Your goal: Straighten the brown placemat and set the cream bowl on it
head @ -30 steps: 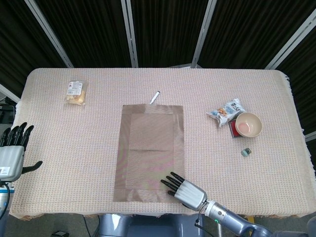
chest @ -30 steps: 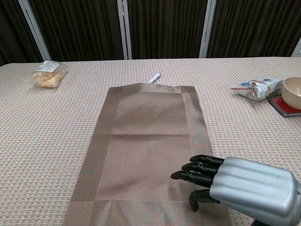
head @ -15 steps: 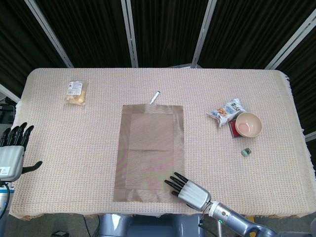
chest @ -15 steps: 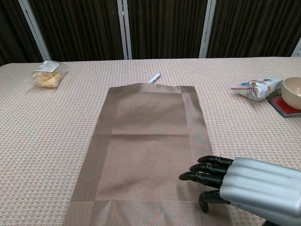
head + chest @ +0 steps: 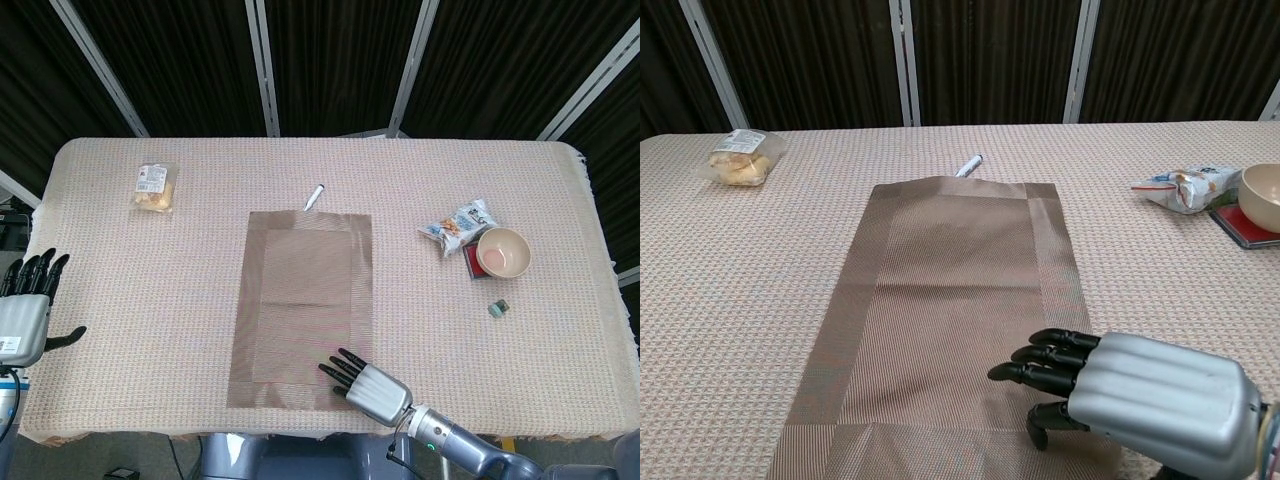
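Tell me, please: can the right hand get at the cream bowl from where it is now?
Probably yes. The right hand lies on the near edge of the brown placemat; bare tablecloth separates it from the cream bowl. The snack packet sits beside the bowl, on its far-left side.

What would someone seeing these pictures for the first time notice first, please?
Probably the brown placemat laid lengthwise in the middle of the table, with the right hand lying flat on its near right corner. After that, the cream bowl far off to the right beside a snack bag, and the left hand idle at the table's left edge.

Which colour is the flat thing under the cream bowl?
Red, seen best in the head view.
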Robot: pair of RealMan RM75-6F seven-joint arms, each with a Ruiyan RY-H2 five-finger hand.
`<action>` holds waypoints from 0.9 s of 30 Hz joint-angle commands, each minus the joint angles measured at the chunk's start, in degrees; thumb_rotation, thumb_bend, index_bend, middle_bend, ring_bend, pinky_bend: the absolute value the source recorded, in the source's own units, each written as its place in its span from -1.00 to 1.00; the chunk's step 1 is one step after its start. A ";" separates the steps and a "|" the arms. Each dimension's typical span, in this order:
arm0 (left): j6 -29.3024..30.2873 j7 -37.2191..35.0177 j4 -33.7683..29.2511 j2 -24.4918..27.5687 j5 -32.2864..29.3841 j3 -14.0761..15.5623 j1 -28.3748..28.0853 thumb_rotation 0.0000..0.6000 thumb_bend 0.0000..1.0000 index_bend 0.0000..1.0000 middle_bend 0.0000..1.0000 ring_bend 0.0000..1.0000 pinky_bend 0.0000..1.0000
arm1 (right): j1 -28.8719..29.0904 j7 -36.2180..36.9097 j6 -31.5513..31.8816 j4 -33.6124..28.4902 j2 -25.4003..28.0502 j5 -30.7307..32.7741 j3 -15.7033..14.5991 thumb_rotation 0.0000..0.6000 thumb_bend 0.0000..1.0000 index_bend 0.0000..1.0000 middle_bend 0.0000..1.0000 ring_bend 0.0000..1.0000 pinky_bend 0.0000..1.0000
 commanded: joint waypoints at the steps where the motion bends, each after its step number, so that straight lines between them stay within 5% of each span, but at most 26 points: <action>1: -0.03 -0.14 0.04 0.06 0.00 -0.04 0.01 1.00 -0.95 -1.00 -1.00 -1.00 -1.00 | 0.08 0.06 0.08 -0.07 -0.04 -0.02 -0.12 1.00 -0.71 -0.25 -1.00 -1.00 -1.00; 12: -0.08 -0.47 -0.02 0.19 0.22 -0.02 0.07 1.00 -0.95 -1.00 -1.00 -1.00 -1.00 | 0.36 1.56 1.59 0.56 -0.13 -0.83 -0.64 1.00 -0.15 0.34 -0.92 -1.00 -1.00; 27: -0.87 -0.17 0.12 0.03 -0.26 0.06 -0.13 1.00 -0.95 -1.00 -1.00 -1.00 -1.00 | 0.43 6.59 10.80 4.05 5.09 -8.97 -4.40 1.00 -0.14 0.46 -0.78 -1.00 -1.00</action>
